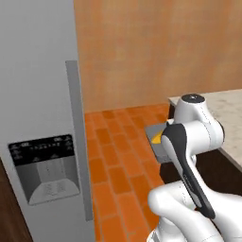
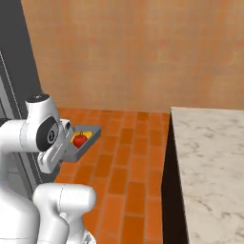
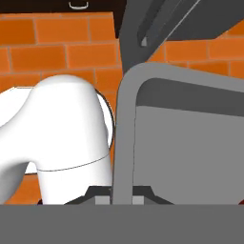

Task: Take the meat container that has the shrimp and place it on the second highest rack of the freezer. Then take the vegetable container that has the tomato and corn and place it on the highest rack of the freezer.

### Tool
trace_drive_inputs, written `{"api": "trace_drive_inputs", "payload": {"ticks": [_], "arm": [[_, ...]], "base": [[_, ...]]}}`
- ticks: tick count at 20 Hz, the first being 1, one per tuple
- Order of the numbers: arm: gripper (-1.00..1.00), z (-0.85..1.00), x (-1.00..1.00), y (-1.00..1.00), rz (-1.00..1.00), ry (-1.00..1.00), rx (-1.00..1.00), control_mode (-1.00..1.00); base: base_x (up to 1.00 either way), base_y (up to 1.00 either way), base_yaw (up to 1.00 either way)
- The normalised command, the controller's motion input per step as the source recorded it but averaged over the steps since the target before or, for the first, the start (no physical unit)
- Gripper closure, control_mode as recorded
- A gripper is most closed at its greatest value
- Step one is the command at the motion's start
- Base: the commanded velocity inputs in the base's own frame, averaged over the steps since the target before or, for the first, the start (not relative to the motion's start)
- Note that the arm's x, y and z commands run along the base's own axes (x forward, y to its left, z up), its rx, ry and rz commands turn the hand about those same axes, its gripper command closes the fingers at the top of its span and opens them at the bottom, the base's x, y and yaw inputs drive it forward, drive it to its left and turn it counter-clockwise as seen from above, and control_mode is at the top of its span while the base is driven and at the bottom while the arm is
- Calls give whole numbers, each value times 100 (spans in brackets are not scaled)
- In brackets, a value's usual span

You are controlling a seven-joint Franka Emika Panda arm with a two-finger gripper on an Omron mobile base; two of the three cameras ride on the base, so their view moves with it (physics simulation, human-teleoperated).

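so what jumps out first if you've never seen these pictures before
The grey tray held up in mid-air over the orange brick floor, with the red tomato and a bit of yellow corn in it; the tool is shut on its rim. To the left looms the big grey fridge with its black dispenser panel, and to the right a marble counter.

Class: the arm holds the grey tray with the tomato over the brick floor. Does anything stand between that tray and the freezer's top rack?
No. The freezer's grey door with the long handle stands open; no racks are visible. The tray, gripped at its rim, hangs beside it.
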Motion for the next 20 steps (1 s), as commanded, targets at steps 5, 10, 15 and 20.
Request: {"api": "trace_drive_inputs", "payload": {"ticks": [5,10,15,20], "arm": [[100,0,0,0,0,0,0,100],[100,0,0,0,0,0,0,100],[100,0,0,0,0,0,0,100],[100,0,0,0,0,0,0,100]], "base": [[100,-30,24],[100,-23,42],[100,-29,64],[100,-16,77]]}}
